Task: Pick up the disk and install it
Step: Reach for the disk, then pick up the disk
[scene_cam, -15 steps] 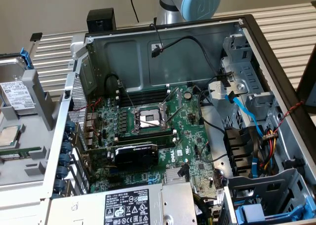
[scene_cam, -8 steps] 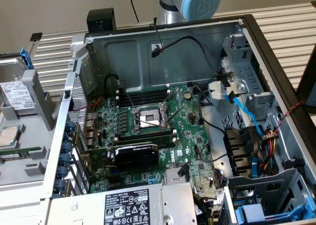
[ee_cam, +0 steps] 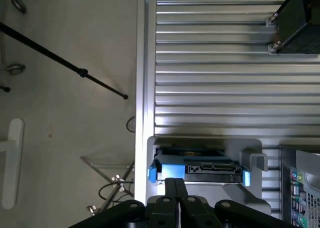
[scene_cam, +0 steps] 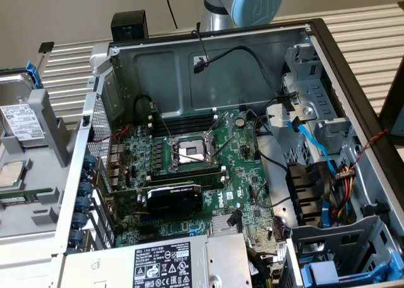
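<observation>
The disk (scene_cam: 22, 120), silver with a white label and a blue carrier, stands in a grey holder (scene_cam: 53, 127) on the exterior view's left, outside the computer case. The wrist view looks down on the disk's (ee_cam: 200, 166) connector edge, with blue carrier tabs at both ends. My gripper (ee_cam: 175, 182) is shut, its two black fingers pressed together with nothing between them. The fingertips lie close to the disk's blue-tabbed end; I cannot tell whether they touch it. The arm's blue-capped joint (scene_cam: 255, 0) rises behind the case.
The open computer case (scene_cam: 328, 54) holds a motherboard (scene_cam: 189, 155), cables and a grey power-supply box (scene_cam: 164, 266). A bay with blue parts (scene_cam: 334, 272) sits at its near right corner. A silver CPU chip (scene_cam: 9, 174) lies beside the holder. A ribbed metal table (ee_cam: 215, 78) carries a black box (ee_cam: 300, 23).
</observation>
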You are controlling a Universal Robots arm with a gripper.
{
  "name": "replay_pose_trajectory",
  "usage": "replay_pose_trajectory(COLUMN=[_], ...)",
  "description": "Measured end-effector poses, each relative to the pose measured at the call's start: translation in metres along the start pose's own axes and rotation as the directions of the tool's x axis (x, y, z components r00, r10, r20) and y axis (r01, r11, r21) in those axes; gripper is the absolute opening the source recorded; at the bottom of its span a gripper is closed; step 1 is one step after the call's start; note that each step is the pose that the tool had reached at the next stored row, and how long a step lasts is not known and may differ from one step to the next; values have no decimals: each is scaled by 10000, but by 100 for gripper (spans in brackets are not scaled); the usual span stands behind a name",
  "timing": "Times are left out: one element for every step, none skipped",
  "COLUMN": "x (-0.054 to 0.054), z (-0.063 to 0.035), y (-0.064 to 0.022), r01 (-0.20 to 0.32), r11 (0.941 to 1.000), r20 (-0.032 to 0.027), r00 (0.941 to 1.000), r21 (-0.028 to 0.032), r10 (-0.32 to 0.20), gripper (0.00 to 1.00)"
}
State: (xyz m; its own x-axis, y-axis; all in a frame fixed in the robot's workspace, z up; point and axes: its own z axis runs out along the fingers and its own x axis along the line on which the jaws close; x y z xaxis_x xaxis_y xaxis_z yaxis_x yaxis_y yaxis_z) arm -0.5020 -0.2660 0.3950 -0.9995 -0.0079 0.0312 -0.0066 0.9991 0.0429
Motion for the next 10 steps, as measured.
replay_pose_trajectory(x=[0,0,0,0,0,0,0,0,0,0], z=[1,2,2,3,3,4,4,5,5,6], y=[-1,-1,-1,-1,-1,-1,-1,-1,-1,-1], r01=[173,359,550,728,908,1085,1264,1436,1619,1802], r11=[9999,9994,9985,9973,9959,9941,9920,9896,9868,9836], r20=[-7,-14,-23,-32,-40,-47,-56,-65,-73,-82], r00=[9999,9994,9985,9973,9959,9941,9920,9896,9868,9836], r21=[6,11,17,22,27,32,37,41,46,50], r10=[-173,-359,-550,-728,-908,-1085,-1264,-1436,-1619,-1801], gripper=[11,11,11,11,11,11,11,11,11,11])
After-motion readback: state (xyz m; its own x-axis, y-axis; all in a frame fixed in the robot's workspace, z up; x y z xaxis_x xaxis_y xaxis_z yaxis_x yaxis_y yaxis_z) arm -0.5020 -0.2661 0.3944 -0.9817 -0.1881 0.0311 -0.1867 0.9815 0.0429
